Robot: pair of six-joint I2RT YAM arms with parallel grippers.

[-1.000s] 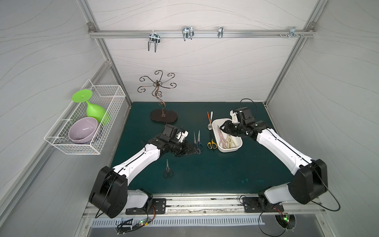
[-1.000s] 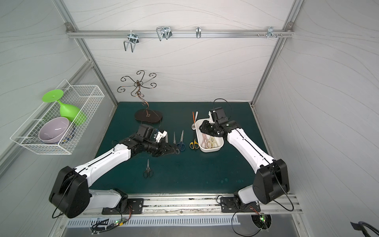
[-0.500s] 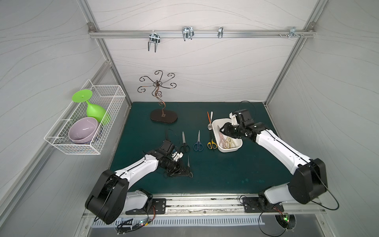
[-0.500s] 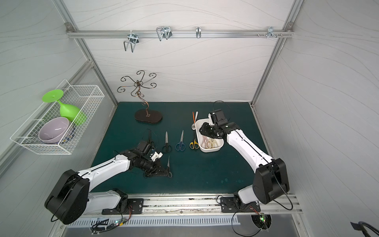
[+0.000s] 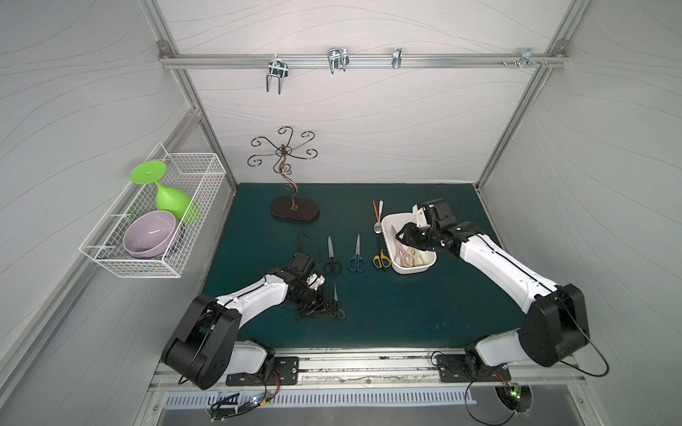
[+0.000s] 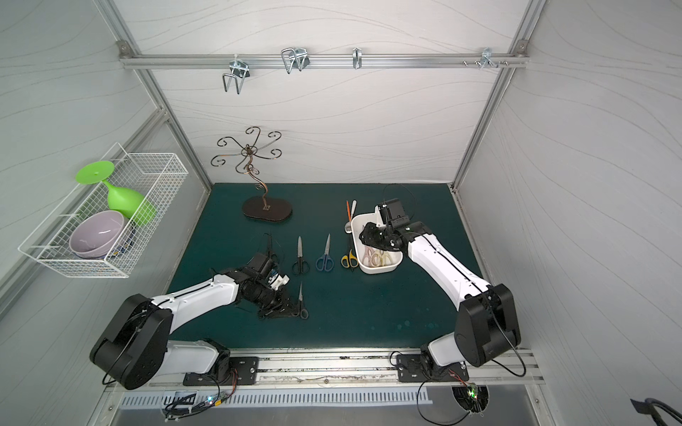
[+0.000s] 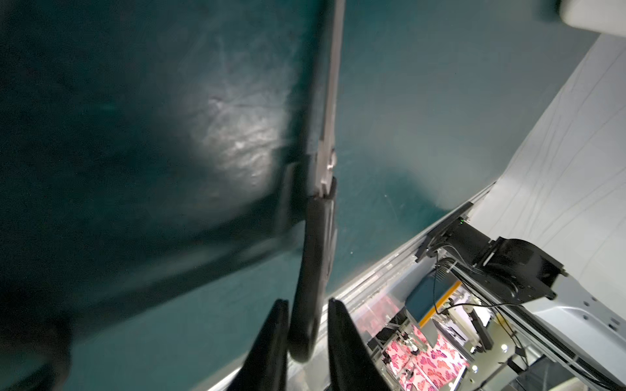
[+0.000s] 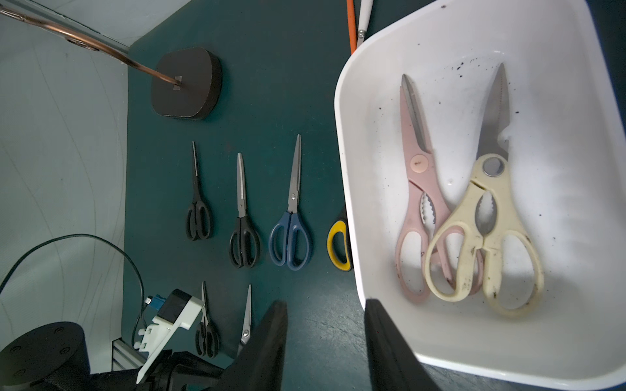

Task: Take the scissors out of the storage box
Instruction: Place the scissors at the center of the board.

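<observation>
Your white storage box (image 8: pixel 352 152) holds the pink shears (image 8: pixel 418 176) and cream shears (image 8: pixel 487 203), blades shut, with the cream handles overlapping the pink. Just outside its wall lie the yellow-and-black scissors (image 8: pixel 338 245). Farther out, all parallel, you have the blue scissors (image 8: pixel 290 233) and two black pairs (image 8: pixel 242 233) (image 8: pixel 198 216). Two more black pairs (image 8: pixel 206 333) (image 8: pixel 248 308) lie well apart from the box.

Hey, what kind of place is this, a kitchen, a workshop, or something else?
Most likely a robot lab test booth: white panels on an aluminium frame, two robot arms bolted to a front rail, and scissors laid out as props on a green mat.
</observation>
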